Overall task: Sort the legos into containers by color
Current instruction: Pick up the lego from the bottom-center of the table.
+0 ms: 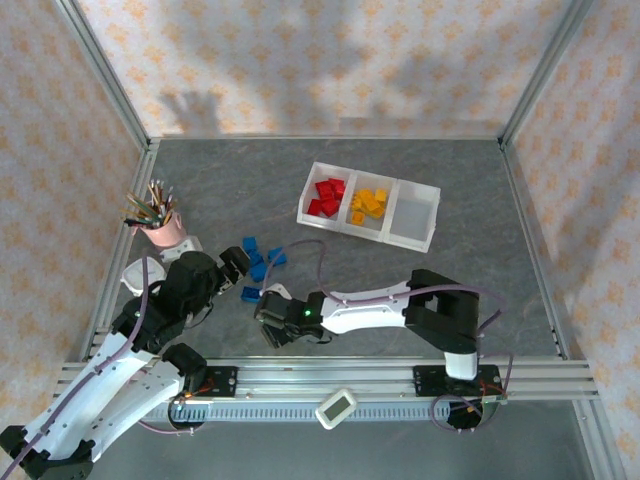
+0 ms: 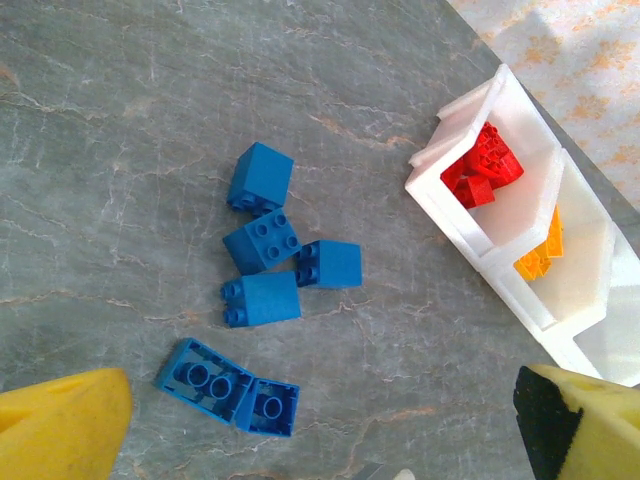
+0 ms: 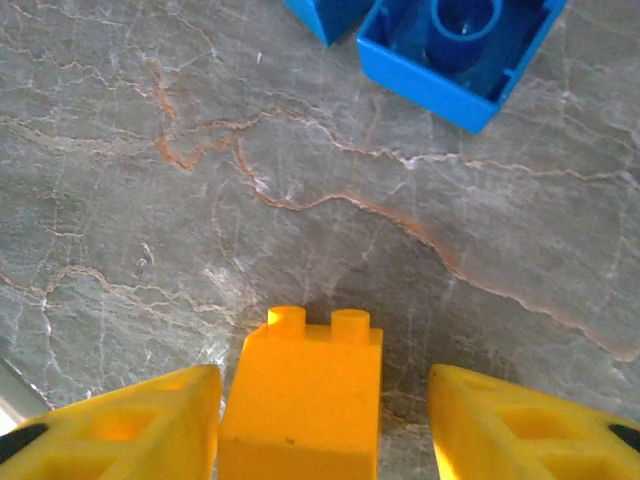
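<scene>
Right gripper [image 3: 320, 390] is reaching down to the gray marbled table [image 3: 150, 200], its jaws standing apart and not yet clamped, straddling an orange lego brick [image 3: 300, 410]. One finger is sitting just beside the brick, the other clear of it. Blue bricks [image 3: 450, 50] are lying just ahead, and the white three-compartment tray [image 1: 412, 215] is sitting well beyond.

Glossy, smooth plastic legos [image 2: 262, 300] lie on a matt, grey stone-veined worktop [image 2: 120, 150]; the white containers [image 2: 450, 215] are smooth plastic.
</scene>
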{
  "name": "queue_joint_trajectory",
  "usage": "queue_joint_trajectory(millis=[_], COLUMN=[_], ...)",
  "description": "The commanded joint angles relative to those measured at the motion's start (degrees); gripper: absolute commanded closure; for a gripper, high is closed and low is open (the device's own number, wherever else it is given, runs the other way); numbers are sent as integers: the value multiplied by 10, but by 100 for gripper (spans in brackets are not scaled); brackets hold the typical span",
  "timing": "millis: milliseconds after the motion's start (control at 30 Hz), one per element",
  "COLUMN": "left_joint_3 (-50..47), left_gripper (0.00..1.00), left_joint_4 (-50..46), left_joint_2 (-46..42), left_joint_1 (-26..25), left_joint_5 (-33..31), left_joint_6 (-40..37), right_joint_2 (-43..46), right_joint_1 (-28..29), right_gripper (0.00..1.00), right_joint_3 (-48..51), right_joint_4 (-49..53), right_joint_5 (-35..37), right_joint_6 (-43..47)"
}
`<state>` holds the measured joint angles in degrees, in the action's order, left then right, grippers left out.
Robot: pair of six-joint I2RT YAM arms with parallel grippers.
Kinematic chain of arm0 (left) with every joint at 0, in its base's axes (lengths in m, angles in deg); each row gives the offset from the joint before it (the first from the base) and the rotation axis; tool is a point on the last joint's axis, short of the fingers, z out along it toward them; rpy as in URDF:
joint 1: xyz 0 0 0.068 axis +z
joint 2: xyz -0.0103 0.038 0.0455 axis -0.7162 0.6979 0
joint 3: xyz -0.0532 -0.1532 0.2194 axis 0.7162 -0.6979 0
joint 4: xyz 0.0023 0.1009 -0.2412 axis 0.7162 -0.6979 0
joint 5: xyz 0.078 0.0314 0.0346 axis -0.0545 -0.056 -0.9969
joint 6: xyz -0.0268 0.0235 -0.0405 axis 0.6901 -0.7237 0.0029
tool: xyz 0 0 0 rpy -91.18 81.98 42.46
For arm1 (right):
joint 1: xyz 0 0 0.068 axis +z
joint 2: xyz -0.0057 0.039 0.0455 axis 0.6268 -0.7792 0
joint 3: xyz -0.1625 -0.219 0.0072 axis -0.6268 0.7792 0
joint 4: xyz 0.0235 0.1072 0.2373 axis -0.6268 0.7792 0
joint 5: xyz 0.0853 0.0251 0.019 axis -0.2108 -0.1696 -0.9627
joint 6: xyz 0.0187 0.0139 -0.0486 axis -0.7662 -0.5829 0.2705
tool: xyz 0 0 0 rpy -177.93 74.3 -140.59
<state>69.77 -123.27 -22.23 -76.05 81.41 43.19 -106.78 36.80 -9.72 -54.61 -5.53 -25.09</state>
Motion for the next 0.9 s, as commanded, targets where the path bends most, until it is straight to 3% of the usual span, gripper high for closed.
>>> queue_joint_trajectory(millis=[0, 300, 533, 867], left_joint_3=[-6, -4, 3, 9], left_gripper=[1, 1, 1, 1], left_joint_4=[-16, -10, 23, 131], left_joint_2=[-4, 0, 16, 83], left_joint_1=[3, 4, 4, 4], left_joint_5=[-11, -5, 27, 84], left_joint_6=[3, 2, -15, -51], right_joint_2=[-7, 4, 62, 188], right_joint_1=[3, 3, -19, -168], right_gripper=[50, 67, 69, 70], right_joint_3=[-13, -9, 0, 22], right_joint_4=[2, 2, 34, 83], right_joint_5=[22, 31, 67, 91], right_joint_6=[0, -10, -13, 7])
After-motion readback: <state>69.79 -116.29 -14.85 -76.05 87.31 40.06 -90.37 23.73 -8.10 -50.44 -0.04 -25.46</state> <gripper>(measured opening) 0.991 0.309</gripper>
